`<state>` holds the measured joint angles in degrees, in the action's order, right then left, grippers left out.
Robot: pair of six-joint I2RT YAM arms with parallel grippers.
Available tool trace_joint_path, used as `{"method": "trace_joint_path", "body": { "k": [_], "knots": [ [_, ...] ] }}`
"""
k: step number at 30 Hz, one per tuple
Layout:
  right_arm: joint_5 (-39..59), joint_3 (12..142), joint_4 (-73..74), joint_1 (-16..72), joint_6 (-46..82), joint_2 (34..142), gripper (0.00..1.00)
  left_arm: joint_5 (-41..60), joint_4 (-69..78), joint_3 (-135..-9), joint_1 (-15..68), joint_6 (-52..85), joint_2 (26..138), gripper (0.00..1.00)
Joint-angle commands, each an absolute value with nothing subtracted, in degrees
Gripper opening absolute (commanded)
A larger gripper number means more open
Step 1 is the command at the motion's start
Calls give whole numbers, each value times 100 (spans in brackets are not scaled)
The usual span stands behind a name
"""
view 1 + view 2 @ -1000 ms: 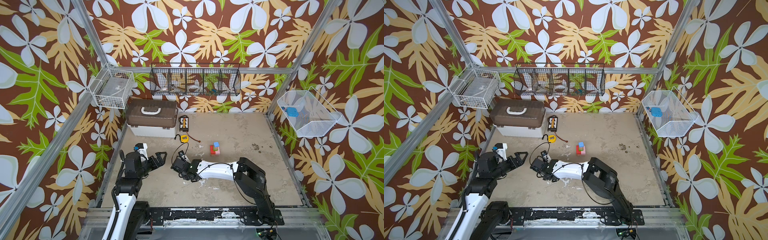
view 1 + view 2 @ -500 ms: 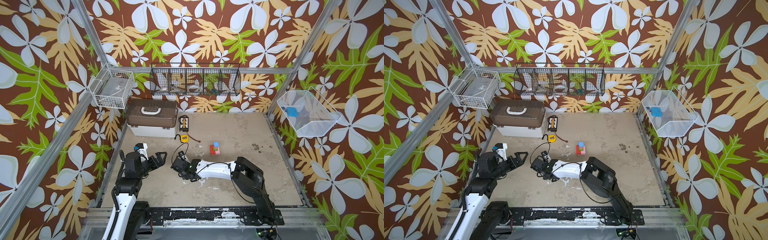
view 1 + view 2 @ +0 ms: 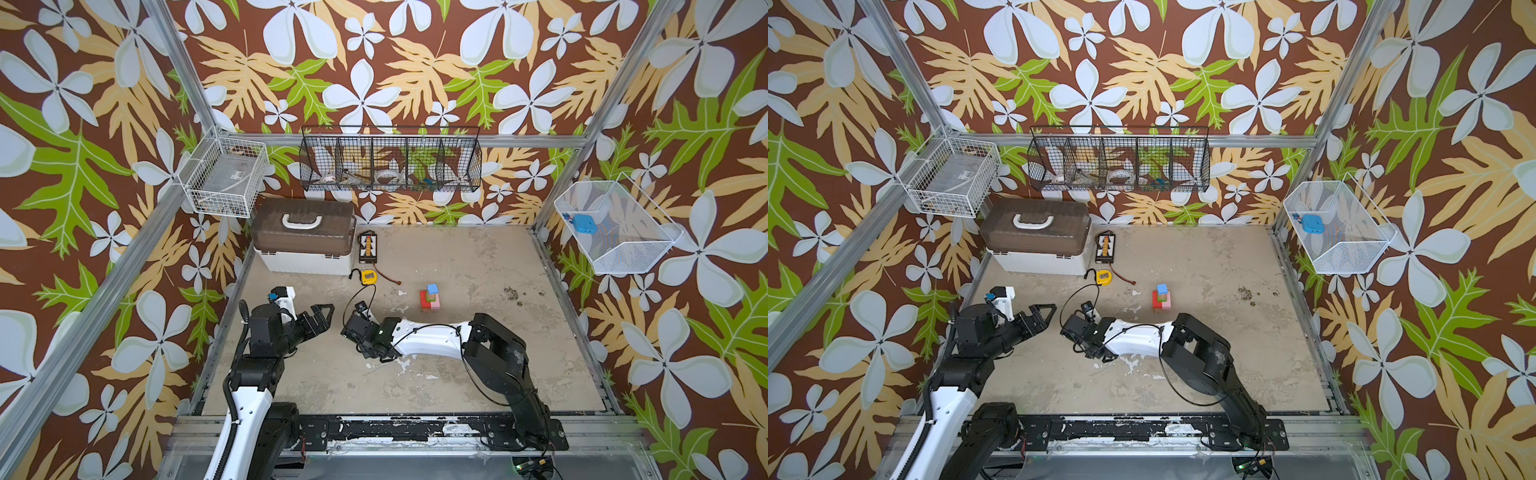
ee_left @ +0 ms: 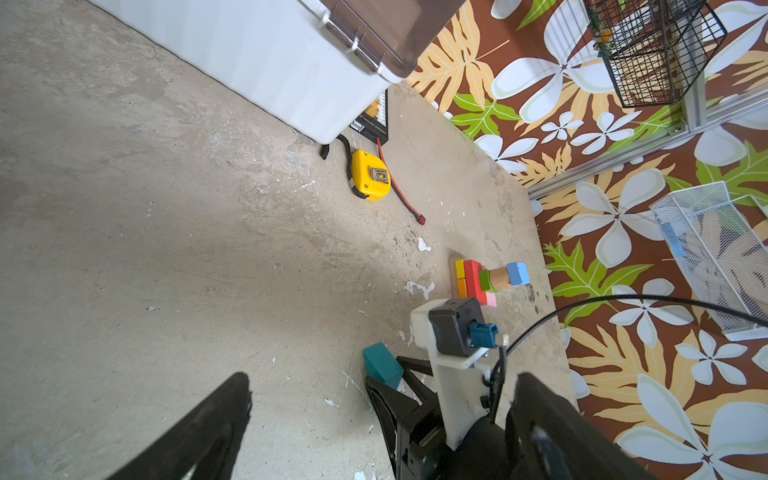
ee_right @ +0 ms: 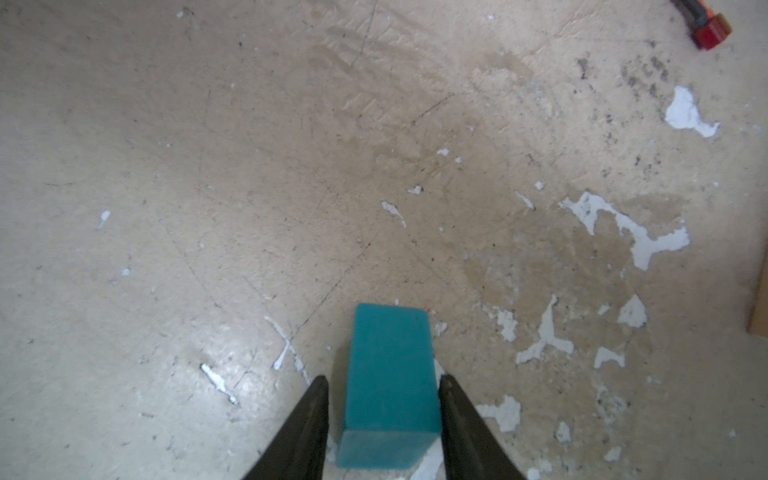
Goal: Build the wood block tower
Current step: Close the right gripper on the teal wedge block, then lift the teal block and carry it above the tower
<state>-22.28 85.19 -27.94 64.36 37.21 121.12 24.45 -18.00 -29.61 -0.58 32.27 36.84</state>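
Jaws narrowed, the right gripper [image 5: 382, 380] brackets the teal block [image 5: 390, 353] lying on the table [image 5: 208, 166]. One finger is against the block's side and a sliver of table shows at the other, so I cannot tell whether it is clamped; the left gripper [image 3: 328, 318], at its 9 o'clock, stands wide and empty. In both top views the tower [image 3: 430, 296], blue cube [image 4: 517, 273] topmost, stands well apart at the right gripper's 2 o'clock, and the yellow tape measure [image 3: 368, 276] near 12 o'clock bears a label too small to read.

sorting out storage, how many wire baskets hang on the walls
3: white grid basket on the left wall, long black basket on the back wall, white mesh basket on the right wall.
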Motion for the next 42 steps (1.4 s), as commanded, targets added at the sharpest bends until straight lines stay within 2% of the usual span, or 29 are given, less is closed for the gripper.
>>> {"method": "trace_joint_path", "body": {
  "k": [1, 13, 18, 26, 30, 34, 39, 40, 41, 42],
  "knots": [
    [-2162, 8522, -2768, 6409, 3677, 12121, 43, 2513, -1662, -2953, -55, 3156, 3674, 100],
    [-2050, 8563, -2773, 6389, 3590, 12097, 27, 2516, -1663, -2953, -57, 3155, 3665, 100],
    [-2111, 8442, -2699, 6391, 3457, 11709, 20, 2529, -1662, -2954, -55, 3155, 3665, 100],
    [-2703, 7606, -2273, 6384, 3204, 10040, 13, 2549, -1653, -2944, -53, 3157, 3657, 100],
    [-2560, 7114, -1745, 6387, 2805, 9081, 8, 2542, -1648, -2944, -46, 3155, 3653, 100],
    [-2487, 6445, -1151, 6387, 2613, 8050, 8, 2530, -1644, -2936, -46, 3164, 3654, 100],
    [-2886, 5529, -337, 6387, 2298, 6605, 8, 2540, -1644, -2941, -52, 3165, 3657, 100],
    [-2965, 5457, -237, 6369, 2170, 6434, 7, 2539, -1648, -2938, -53, 3165, 3657, 100],
    [-3041, 5464, -245, 6338, 2060, 6285, 0, 2537, -1644, -2936, -49, 3172, 3657, 100],
    [-3046, 5543, -333, 6272, 1996, 6177, 0, 2540, -1646, -2936, -54, 3169, 3662, 100]
  ]
}}
